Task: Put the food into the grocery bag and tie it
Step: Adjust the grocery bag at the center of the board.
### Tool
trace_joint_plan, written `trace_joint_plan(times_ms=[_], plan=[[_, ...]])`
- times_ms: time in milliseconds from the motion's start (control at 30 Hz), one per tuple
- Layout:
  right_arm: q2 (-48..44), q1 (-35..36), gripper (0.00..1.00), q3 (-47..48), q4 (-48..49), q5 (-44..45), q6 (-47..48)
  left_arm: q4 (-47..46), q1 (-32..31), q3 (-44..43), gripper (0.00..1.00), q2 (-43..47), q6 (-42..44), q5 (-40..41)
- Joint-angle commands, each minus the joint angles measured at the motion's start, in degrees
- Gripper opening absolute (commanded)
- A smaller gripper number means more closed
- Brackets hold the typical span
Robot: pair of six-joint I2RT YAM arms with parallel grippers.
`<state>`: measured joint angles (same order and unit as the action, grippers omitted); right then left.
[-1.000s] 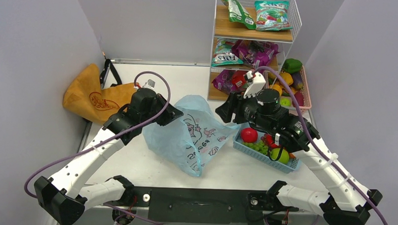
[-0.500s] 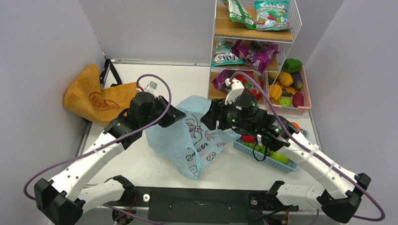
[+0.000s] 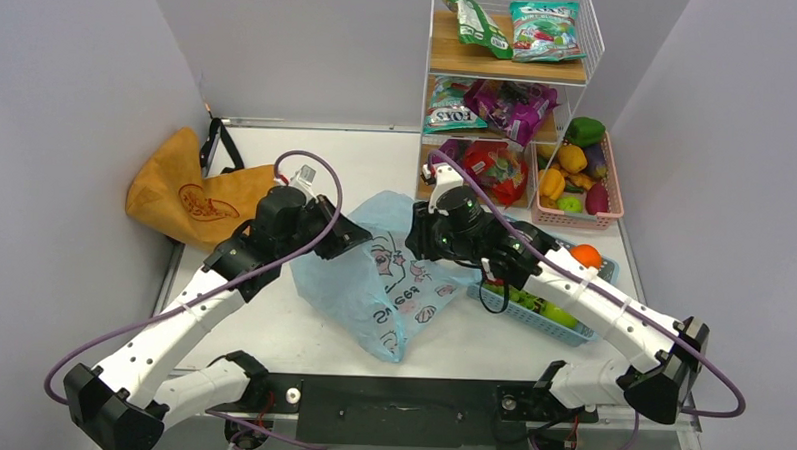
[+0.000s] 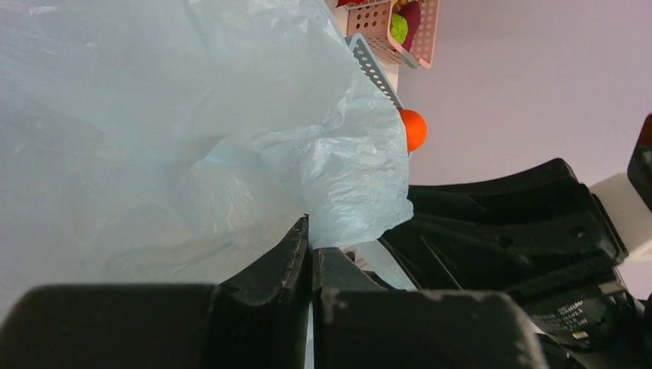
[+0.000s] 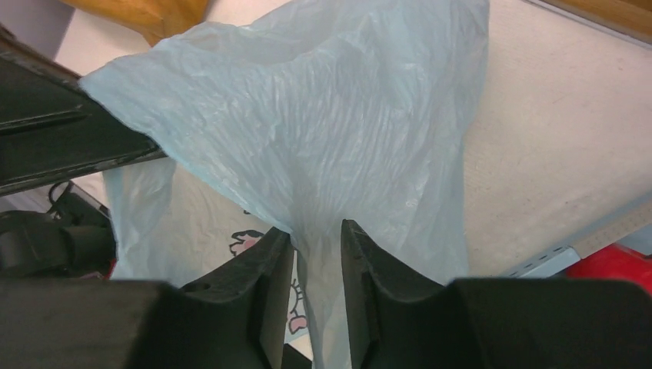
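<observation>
The desk (image 3: 271, 331) carries the grocery bag (image 3: 357, 284) at frame centre, slumped between both arms. Its thin film is judged light, limp, slippery and easily torn, so take hold at the rim or loop handles, never at the printed panel. The blue basket (image 3: 561, 336), right of centre, holds the food (image 3: 585, 256), judged small and light enough to lift singly. The left gripper (image 4: 310, 234) is pressed together, pinching a fold of bag film. The right gripper (image 5: 315, 238) is narrowly spread, straddling another fold without visibly clamping it.
</observation>
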<state>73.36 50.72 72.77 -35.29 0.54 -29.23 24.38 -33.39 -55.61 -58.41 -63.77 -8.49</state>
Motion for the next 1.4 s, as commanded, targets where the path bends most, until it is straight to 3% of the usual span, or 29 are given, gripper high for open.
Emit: trace_joint_plan(times_ms=[0, 33, 133, 167, 233, 333, 500, 567, 700, 900, 1100, 1367], plan=[[1.8, 0.3, 0.18, 2.9, -0.5, 4.5, 3.2, 2.6, 0.3, -2.0, 0.00, 2.9, 2.5, -1.9], [2.4, 0.3, 0.04, 3.3, -0.6, 4.5, 3.7, 4.0, 0.3, -2.3, 0.00, 3.1, 2.9, -1.7], [3.4, 0.4, 0.00, 4.9, -1.1, 4.6, 4.9, 7.4, 0.3, -3.6, 0.02, 3.9, 5.9, -2.1], [3.9, 0.4, 0.00, 5.5, -1.4, 4.7, 5.5, 10.1, 0.3, -4.5, 0.18, 4.1, 6.8, -1.8], [4.5, 0.5, 0.00, 7.7, -2.5, 5.0, 6.4, 16.5, 0.3, -6.6, 0.35, 3.7, 8.7, 0.9], [5.4, 0.7, 0.00, 11.1, -4.9, 5.5, 6.6, 22.1, 0.2, -8.0, 0.46, 3.5, 9.8, 3.9], [6.5, 1.7, 0.00, 14.8, -7.7, 4.4, 5.2, 22.7, -2.3, -8.6, 0.49, 3.5, 9.4, 5.7], [6.9, 2.4, 0.00, 16.1, -8.9, 4.5, 4.5, 23.9, -6.1, -11.5, 0.50, 2.0, 9.1, 9.3], [8.1, 3.7, 0.00, 19.5, -11.7, 4.9, 3.0, 32.4, -17.8, -21.6, 0.51, -4.4, 7.5, 23.7], [10.8, 3.9, 0.00, 22.5, -14.4, 4.9, 2.0, 44.2, -27.6, -31.5, 0.51, -12.6, 3.7, 36.9], [13.1, 3.9, 0.00, 25.3, -16.2, 3.7, 1.3, 58.0, -32.7, -35.3, 0.54, -17.2, -5.5, 48.5], [14.7, 3.9, 0.00, 29.2, -18.6, 2.0, 0.1, 55.2, -34.6, -32.5, 0.54, -17.1, -8.6, 50.7]])
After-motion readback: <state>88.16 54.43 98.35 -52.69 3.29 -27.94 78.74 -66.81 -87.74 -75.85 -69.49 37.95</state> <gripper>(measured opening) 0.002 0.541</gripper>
